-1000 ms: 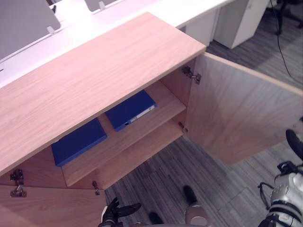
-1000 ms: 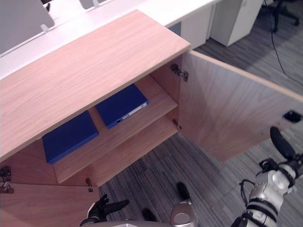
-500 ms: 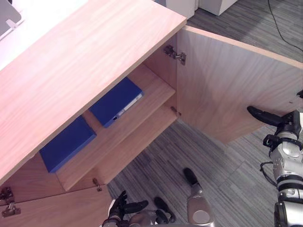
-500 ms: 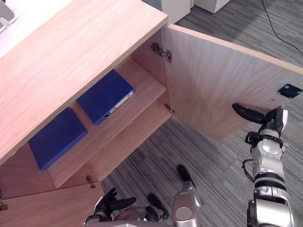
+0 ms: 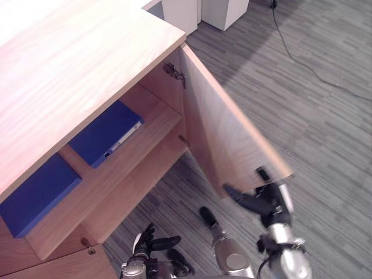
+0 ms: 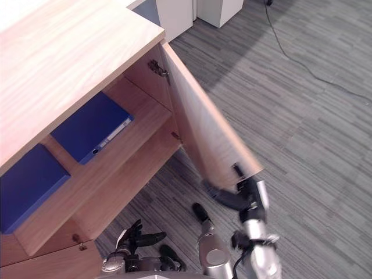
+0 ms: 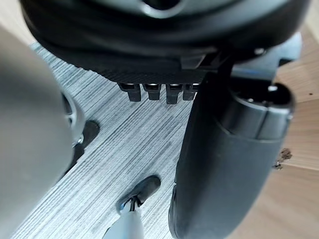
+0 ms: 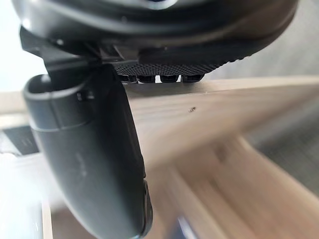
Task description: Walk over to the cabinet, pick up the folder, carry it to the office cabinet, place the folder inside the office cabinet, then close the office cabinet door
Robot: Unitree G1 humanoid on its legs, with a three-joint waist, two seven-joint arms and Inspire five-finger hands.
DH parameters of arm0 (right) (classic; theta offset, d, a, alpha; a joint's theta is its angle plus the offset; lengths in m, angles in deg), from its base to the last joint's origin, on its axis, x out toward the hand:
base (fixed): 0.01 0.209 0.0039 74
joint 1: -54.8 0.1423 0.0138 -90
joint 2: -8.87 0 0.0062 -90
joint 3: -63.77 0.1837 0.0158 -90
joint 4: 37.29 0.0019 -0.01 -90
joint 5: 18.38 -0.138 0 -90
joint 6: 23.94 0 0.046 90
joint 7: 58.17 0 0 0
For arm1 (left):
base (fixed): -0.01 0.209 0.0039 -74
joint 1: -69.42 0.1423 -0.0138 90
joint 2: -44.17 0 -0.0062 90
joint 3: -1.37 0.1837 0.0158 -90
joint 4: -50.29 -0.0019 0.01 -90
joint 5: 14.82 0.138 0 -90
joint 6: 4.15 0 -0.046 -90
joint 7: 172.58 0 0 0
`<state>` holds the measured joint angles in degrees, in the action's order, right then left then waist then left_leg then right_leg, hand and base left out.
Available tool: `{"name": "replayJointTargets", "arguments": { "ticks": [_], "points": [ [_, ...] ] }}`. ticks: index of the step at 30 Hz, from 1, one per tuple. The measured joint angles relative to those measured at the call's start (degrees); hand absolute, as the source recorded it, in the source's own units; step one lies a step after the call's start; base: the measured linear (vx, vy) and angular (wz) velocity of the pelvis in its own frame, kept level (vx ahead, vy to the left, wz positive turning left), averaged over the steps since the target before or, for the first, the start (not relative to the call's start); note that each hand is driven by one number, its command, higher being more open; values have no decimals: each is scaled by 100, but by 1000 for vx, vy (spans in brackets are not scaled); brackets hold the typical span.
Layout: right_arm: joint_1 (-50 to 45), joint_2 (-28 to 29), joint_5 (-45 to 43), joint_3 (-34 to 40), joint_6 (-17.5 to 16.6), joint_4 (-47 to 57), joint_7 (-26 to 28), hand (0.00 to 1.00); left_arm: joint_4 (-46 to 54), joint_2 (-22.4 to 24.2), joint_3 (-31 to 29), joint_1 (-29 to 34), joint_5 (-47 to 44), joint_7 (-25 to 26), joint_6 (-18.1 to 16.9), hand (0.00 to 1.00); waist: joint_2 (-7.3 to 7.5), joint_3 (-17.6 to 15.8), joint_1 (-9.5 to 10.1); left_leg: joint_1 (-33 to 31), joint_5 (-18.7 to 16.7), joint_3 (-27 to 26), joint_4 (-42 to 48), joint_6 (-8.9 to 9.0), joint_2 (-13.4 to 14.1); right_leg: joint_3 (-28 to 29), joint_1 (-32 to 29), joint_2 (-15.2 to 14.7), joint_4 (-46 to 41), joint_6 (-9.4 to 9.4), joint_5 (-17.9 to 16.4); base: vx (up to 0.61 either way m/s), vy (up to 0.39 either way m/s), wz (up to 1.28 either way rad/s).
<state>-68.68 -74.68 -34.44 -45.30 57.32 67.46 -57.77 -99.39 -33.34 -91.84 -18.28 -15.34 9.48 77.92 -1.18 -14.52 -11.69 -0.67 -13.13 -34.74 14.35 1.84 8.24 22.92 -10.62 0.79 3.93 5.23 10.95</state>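
Wood-grain cabinet door [image 5: 226, 139] ajar, right hand at its free corner

Your right hand [image 5: 258, 202] sits at the door's upper outer corner. Its fingers are straight, the thumb stretches toward the cabinet, and it grips nothing. Your left hand [image 5: 146, 239] hangs low by the cabinet's foot, loosely spread and empty. The flat blue folder [image 5: 104, 133] lies on the light wooden shelf [image 5: 136, 152] inside, apart from a second blue folder [image 5: 35, 192]. The door angles out from its metal hinge [image 5: 173, 72], with open grey striped carpet [image 5: 325, 145] to its right.
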Motion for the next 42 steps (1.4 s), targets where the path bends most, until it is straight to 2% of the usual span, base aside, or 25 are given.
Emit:
{"name": "replayJointTargets", "arguments": {
  "ticks": [2, 4, 6, 9, 12, 13, 17, 20, 23, 27, 32, 35, 39, 42],
  "points": [
    [77, -115, 118, -534, 223, -26, 270, 100, -155, -89, 17, -129, 135, 1, 27, 100, 27, 7, 115, -16, 3, 179, 58, -6, -2, -169, 96, -47, -10, 1, -1, -58, -29, 43],
    [564, -231, 394, -1129, 250, -79, 636, 100, -184, -208, 33, -260, 266, 9, 29, 100, 96, -9, 348, -68, 46, 476, 119, -72, -40, -454, 223, -144, -11, 3, -12, -69, -7, 66],
    [1110, -228, 503, -1390, 250, -81, 783, 100, -175, -306, 38, -278, 298, 21, 34, 100, 180, 21, 475, -157, 80, 770, 154, -107, -92, -725, 292, -232, -21, 3, -41, -92, -6, 83],
    [2231, -123, 681, -1367, 177, -517, 739, 100, -173, -376, 37, -264, 304, 64, 108, 100, 302, 91, 667, -390, 181, 1375, 153, -146, -245, -1307, 338, -425, -132, 16, -170, -89, 3, 100],
    [3332, 116, 934, -928, 210, -1787, 466, 100, -35, -389, -34, -270, 219, 67, 160, 100, 401, 157, 958, -589, 428, 1935, -34, -200, -458, -1899, 353, -614, -193, 25, -274, -49, 7, 116],
    [3732, 209, 1141, -672, 247, -2339, 262, 100, 63, -377, -83, -260, 212, 69, 157, 100, 404, 160, 1093, -680, 502, 2177, -75, -221, -531, -2142, 376, -705, -206, 30, -315, -25, 7, 106],
    [5012, 339, 1755, 285, 323, -4276, -140, 100, 215, -368, -399, -205, -24, 123, 149, 100, 402, 158, 1420, -822, 800, 2709, -270, -305, -712, -2701, 435, -829, -211, 44, -364, -3, 4, 83],
    [5573, 552, 1792, 902, 428, -5154, -635, 100, 367, -410, -429, -47, -163, 244, 128, 100, 382, 154, 1603, -880, 930, 2931, -389, -323, -804, -2925, 448, -892, -211, 44, -363, -20, 17, 43],
    [5649, 538, 1783, 1182, 430, -5238, -904, 100, 382, -416, -442, 52, -294, 273, 117, 100, 362, 156, 1640, -955, 1030, 3178, -479, -346, -894, -3165, 461, -961, -212, 45, -363, -37, 23, 51],
    [5316, 396, 1736, 1367, 427, -5232, -1081, 100, 418, -376, -626, 246, -428, 284, 115, 100, 317, 155, 1636, -979, 1274, 3784, -833, -270, -1037, -3741, 595, -1044, -213, 33, -373, -39, 14, 74],
    [4733, 155, 1731, 1345, 421, -5266, -847, 100, 566, -329, -693, 605, -582, 256, 81, 100, 248, 166, 1747, -831, 1686, 4415, -1431, -178, -1137, -4301, 801, -1101, -228, 40, -687, -9, -39, 75],
    [4551, 42, 1743, 1178, 387, -5439, -675, 100, 565, -269, -889, 761, -824, 216, 73, 100, 128, 175, 1801, -722, 1927, 4753, -1751, -126, -1104, -4646, 889, -1054, -304, 23, -833, 5, -76, 54],
    [4302, 55, 1798, 1092, 360, -5806, -586, 100, 601, -276, -1466, 791, -1203, 170, -8, 100, 98, 193, 1977, -630, 2039, 5118, -1937, -81, -1065, -5034, 1086, -997, -302, 8, -972, 7, -57, 48],
    [4094, 78, 1799, 945, 292, -5913, -516, 100, 908, -501, -2010, 805, -1318, 183, -14, 100, 95, 193, 2071, -637, 2045, 5340, -1944, -67, -1080, -5275, 1195, -980, -305, 17, -1072, 6, -22, 40]
  ]
}}
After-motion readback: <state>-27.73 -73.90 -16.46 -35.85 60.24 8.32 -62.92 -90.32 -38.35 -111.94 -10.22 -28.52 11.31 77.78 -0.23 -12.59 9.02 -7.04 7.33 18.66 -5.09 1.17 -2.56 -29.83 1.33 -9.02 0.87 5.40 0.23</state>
